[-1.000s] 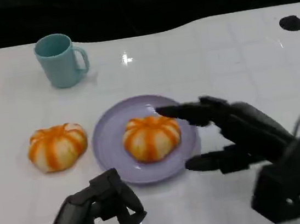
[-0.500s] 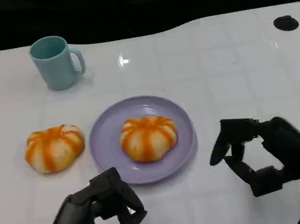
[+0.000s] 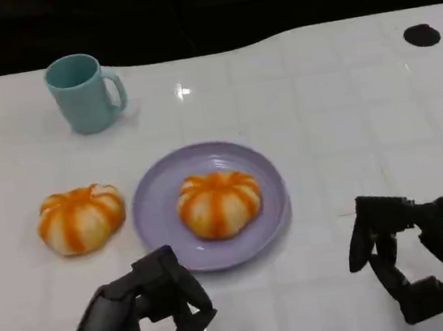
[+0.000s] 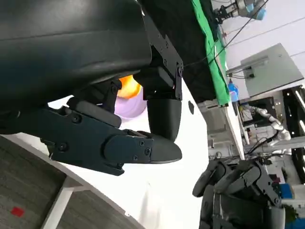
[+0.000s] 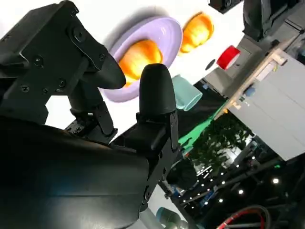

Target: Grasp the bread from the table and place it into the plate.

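A striped orange-and-white bread lies in the middle of the lilac plate. A second bread of the same kind sits on the white table just left of the plate. My right hand hovers low at the near right, well clear of the plate, fingers bent but apart and holding nothing. My left hand stays at the near left edge with its fingers curled in on nothing. The right wrist view shows the plate with its bread beyond the fingers.
A teal mug stands at the far left, handle to the right. A black round hole marks the table's far right corner. Open white tabletop lies to the right of the plate.
My right hand has pulled back from beside the plate toward the near right edge, its fingers bending in as it went. The bread stays on the plate. The left hand has not moved.
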Controlling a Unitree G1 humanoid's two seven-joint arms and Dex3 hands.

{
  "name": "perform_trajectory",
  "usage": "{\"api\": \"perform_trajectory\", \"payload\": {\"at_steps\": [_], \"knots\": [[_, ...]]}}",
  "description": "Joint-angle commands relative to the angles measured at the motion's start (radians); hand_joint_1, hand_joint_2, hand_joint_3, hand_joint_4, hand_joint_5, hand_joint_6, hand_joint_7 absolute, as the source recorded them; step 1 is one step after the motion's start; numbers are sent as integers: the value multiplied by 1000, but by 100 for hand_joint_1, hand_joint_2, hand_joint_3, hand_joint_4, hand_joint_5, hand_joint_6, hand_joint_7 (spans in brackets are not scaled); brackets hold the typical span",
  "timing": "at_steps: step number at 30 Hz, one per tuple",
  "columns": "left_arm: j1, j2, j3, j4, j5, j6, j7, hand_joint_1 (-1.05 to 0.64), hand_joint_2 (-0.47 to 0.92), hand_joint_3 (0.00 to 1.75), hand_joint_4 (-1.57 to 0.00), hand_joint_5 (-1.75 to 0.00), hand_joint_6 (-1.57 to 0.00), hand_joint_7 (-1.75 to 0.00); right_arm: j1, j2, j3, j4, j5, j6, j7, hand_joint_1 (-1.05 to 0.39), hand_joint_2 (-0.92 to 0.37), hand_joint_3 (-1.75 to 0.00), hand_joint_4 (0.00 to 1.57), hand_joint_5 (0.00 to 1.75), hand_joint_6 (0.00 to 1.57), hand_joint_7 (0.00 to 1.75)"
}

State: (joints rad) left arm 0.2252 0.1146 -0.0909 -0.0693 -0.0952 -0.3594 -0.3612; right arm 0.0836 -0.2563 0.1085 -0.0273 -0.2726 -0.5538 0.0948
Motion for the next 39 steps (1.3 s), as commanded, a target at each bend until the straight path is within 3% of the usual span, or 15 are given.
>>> {"api": "perform_trajectory", "payload": {"at_steps": [1, 16, 39], "knots": [[-2, 13, 9, 12, -9, -5, -1, -52, 92, 33, -69, -175, -59, -157, 29, 0, -19, -12, -18, 13, -28, 1, -23, -157, 85, 175, 65, 161], [0, 14, 12, 46, -9, -36, 1, -53, 92, 32, -70, -175, -61, -157, 38, 12, -6, 51, -114, 10, -118, 6, -18, -159, 85, 175, 68, 159], [-9, 20, 21, 73, -17, -62, -5, -51, 92, 31, -70, -175, -61, -158, 29, 4, 1, 51, -133, 29, -119, 8, -16, -157, 86, 175, 71, 156]]}}
